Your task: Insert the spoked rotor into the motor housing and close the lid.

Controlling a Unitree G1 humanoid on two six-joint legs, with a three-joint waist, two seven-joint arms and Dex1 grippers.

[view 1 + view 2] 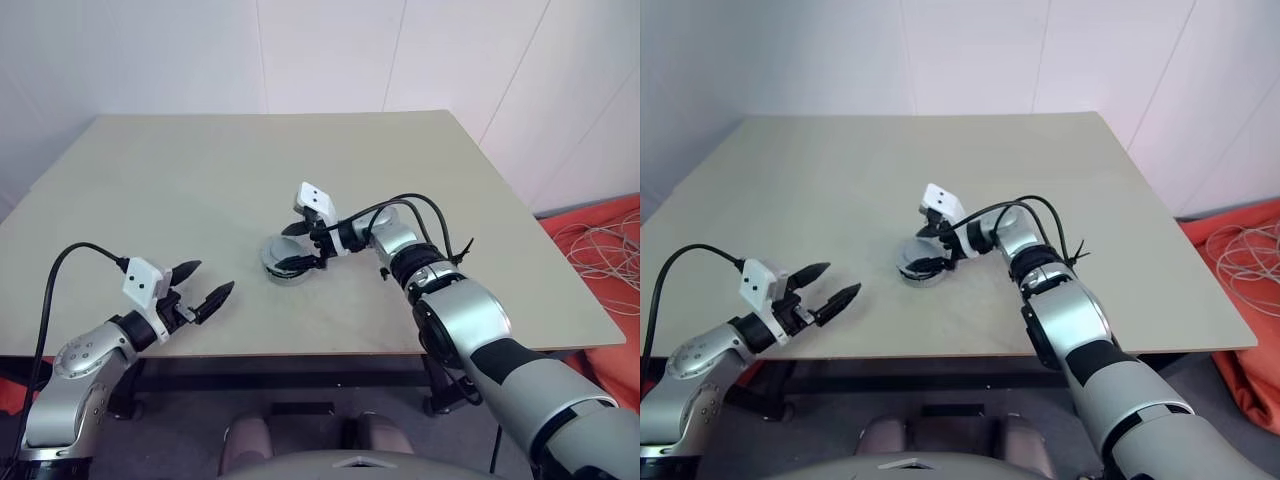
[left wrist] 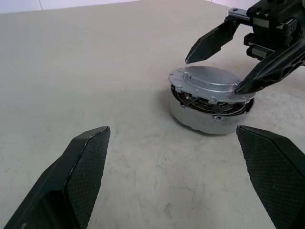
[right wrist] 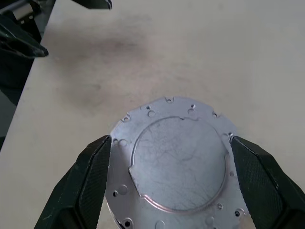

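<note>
1. Beneath both arms, the broad beige wooden table (image 1: 150, 200) bears one stack, near its middle.
2. Between the right gripper's (image 1: 298, 246) spread black fingers sits the round pale-walled motor housing (image 2: 205, 121), copper windings visible at the gap; the spoked rotor seems already inside, though hidden.
3. Atop it lies the flat silver-grey metal lid (image 3: 174, 160), slightly tilted, apparently not fully seated; pressing it home remains.
4. Well off to that stack's side, the left gripper (image 1: 202, 285) hovers wide open, holding nothing.
</note>
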